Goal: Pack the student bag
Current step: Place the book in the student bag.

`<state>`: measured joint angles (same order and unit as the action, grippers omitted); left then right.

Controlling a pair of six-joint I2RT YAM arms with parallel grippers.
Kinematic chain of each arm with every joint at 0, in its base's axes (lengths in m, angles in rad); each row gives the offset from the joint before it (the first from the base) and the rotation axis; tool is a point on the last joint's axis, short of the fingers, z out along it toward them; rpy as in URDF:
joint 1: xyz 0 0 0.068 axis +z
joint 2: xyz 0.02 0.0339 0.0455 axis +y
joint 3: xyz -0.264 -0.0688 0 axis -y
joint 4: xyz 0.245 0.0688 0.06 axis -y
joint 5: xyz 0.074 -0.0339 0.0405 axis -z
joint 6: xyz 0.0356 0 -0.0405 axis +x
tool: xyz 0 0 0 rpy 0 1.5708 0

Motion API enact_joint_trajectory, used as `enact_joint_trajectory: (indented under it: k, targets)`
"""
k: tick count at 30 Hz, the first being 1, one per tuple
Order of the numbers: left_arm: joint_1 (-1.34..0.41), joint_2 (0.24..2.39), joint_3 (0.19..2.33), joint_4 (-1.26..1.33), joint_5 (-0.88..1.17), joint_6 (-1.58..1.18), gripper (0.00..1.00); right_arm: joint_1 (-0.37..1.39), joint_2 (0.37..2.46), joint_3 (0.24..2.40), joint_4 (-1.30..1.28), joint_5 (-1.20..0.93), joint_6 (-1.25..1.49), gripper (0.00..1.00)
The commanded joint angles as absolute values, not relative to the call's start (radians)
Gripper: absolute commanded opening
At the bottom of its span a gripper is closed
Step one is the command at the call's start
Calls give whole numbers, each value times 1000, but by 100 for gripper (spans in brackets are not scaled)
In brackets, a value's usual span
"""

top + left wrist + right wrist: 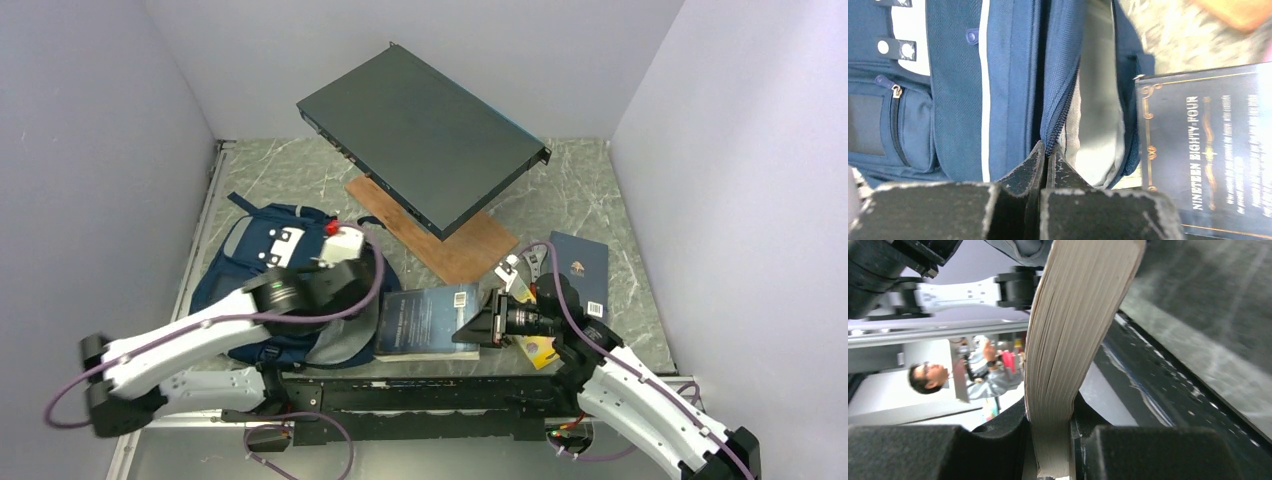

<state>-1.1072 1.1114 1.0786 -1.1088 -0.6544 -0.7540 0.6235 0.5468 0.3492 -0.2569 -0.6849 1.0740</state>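
My left fingers [1023, 175] pinch the zip edge of the one navy blue fabric backpack [255, 245] on the left of the desk [590, 180], and my right fingers [998, 437] pinch one dark blue book [425, 320] near a second blue book [580, 272].

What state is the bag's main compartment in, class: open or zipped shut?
Open. On the bag the zip edge is parted, showing grey lining, and the left end effector pinches that edge.

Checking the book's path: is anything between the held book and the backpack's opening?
Nothing visible. The left gripper pinches the zipper edge of the backpack, baring the grey lining, and the book in the right gripper lies right beside that gap.
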Motion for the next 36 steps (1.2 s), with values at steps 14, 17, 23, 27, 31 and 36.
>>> enact_joint_trajectory:
  k: [14, 17, 23, 27, 31, 36]
  targets:
    - [-1108, 720, 1079, -917, -576, -599, 0, 839, 1005, 363, 928, -637, 1530, 0]
    - [-1108, 755, 1098, -941, -569, -608, 0, 876, 1045, 396, 892, -557, 1512, 0]
    - [-1108, 760, 1074, -876, -512, -612, 0, 1016, 1086, 346, 783, -43, 1271, 0]
    - [-1108, 764, 1084, -881, -461, -614, 0, 1028, 1230, 366, 866, -18, 1221, 0]
    - [-1108, 750, 1099, -913, -470, -638, 0, 1029, 1308, 416, 844, -43, 1214, 0]
    - [-1108, 727, 1068, -844, -439, -631, 0, 1055, 1425, 473, 986, -122, 1239, 0]
